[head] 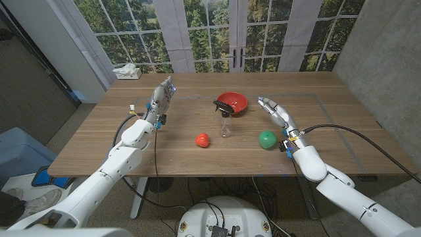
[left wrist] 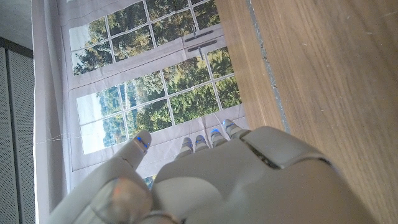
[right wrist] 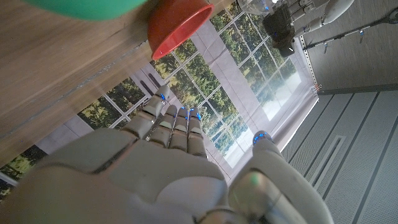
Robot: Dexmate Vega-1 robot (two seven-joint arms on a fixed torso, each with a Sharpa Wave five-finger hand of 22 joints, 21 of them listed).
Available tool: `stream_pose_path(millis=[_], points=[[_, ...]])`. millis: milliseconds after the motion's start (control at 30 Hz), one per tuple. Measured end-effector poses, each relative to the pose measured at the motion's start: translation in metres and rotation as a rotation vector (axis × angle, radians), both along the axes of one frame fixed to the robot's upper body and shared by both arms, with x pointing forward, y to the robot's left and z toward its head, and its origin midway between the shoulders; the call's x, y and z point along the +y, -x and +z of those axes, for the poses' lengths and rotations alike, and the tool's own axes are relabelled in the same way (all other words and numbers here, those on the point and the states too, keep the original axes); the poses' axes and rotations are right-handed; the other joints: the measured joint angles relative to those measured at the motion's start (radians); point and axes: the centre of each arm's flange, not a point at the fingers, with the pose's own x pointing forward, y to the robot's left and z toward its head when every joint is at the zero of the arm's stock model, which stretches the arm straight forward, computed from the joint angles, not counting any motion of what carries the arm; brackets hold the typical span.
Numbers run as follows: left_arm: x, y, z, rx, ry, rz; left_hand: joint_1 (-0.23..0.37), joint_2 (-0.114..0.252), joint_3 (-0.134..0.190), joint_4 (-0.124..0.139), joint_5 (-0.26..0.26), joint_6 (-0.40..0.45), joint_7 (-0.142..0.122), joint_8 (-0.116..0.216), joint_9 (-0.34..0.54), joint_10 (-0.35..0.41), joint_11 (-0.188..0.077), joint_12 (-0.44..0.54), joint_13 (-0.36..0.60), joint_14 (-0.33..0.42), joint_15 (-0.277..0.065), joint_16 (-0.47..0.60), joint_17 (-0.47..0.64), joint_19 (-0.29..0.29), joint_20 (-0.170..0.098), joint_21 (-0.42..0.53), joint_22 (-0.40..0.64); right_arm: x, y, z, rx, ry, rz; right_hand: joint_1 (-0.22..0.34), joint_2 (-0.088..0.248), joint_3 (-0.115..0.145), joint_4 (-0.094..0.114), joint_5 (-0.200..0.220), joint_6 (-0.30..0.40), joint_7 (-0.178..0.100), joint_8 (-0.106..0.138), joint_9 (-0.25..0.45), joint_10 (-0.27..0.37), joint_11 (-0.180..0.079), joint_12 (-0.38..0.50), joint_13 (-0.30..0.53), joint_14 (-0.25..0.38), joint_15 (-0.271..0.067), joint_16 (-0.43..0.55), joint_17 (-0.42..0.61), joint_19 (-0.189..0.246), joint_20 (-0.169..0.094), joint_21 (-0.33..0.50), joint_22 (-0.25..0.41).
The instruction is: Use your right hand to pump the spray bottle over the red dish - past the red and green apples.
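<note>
A clear spray bottle [head: 225,121] with a black trigger head stands on the table just in front of the red dish [head: 232,102]. A red apple [head: 202,139] lies to the bottle's front left and a green apple [head: 267,139] to its front right. My right hand [head: 276,114] is raised with fingers extended and apart, to the right of the dish and behind the green apple, holding nothing. The right wrist view catches the red dish [right wrist: 178,23] and the green apple [right wrist: 87,7] beyond my fingers [right wrist: 176,127]. My left hand [head: 160,99] is up at the table's left, empty.
A white tissue box [head: 127,71] sits at the table's back left corner. A small white item [head: 132,106] lies by the left arm. A cloth backdrop printed with windows and a glass door hangs behind the table. In the left wrist view, my left hand [left wrist: 217,180] points toward the printed windows.
</note>
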Motion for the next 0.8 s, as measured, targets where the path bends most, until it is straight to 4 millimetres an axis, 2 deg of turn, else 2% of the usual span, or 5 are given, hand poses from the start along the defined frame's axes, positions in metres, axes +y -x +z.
stream_pose_path(millis=[267, 400, 700, 800], points=[[0.001, 0.001, -0.001, -0.001, -0.001, -0.002, 0.0, 0.0, 0.0, 0.0, 0.0, 0.0, 0.0, 0.0, 0.0, 0.0, 0.0, 0.0, 0.0, 0.0, 0.0, 0.0, 0.0, 0.0, 0.0, -0.002, 0.0, 0.006, 0.005, -0.004, -0.013, 0.032, -0.015, 0.0, 0.0, -0.004, -0.004, 0.0, 0.0, 0.0, 0.0, 0.0, 0.0, 0.0, 0.0, 0.0, -0.004, 0.004, 0.0, -0.005, 0.0, 0.0, -0.004, 0.0], [0.001, 0.002, -0.001, -0.003, -0.002, -0.003, 0.0, 0.0, 0.0, 0.0, 0.0, 0.0, 0.0, 0.0, 0.0, 0.0, 0.0, 0.0, 0.0, 0.0, 0.0, 0.0, 0.0, 0.0, 0.0, -0.006, 0.0, 0.01, 0.008, -0.006, -0.021, 0.053, -0.025, 0.0, 0.0, -0.003, -0.014, 0.0, 0.0, 0.0, 0.0, 0.0, 0.0, 0.0, 0.0, 0.0, -0.004, 0.004, 0.0, -0.005, 0.0, 0.0, -0.004, 0.0], [0.001, 0.004, -0.002, -0.005, -0.003, -0.006, 0.0, 0.0, 0.0, 0.0, 0.0, 0.0, 0.0, 0.0, 0.0, 0.0, 0.0, 0.0, 0.0, 0.0, 0.0, 0.0, 0.0, 0.0, 0.0, -0.006, 0.0, 0.016, 0.013, -0.011, -0.026, 0.088, -0.036, -0.008, -0.008, -0.003, -0.014, 0.0, -0.004, 0.004, 0.0, 0.0, 0.0, 0.0, 0.0, -0.001, -0.004, 0.004, 0.0, -0.008, 0.0, 0.0, -0.011, 0.0], [0.001, 0.004, -0.002, -0.005, -0.002, -0.008, 0.0, 0.0, 0.0, 0.0, 0.0, 0.0, 0.0, 0.0, 0.0, 0.0, 0.0, 0.0, 0.0, 0.0, 0.0, 0.0, 0.0, 0.0, 0.0, -0.01, 0.0, 0.018, 0.015, -0.013, -0.027, 0.099, -0.04, -0.008, -0.008, -0.004, -0.021, 0.0, -0.004, 0.004, 0.0, 0.0, 0.0, 0.0, 0.0, -0.005, -0.004, 0.004, 0.0, -0.009, 0.0, 0.0, -0.011, 0.0]])
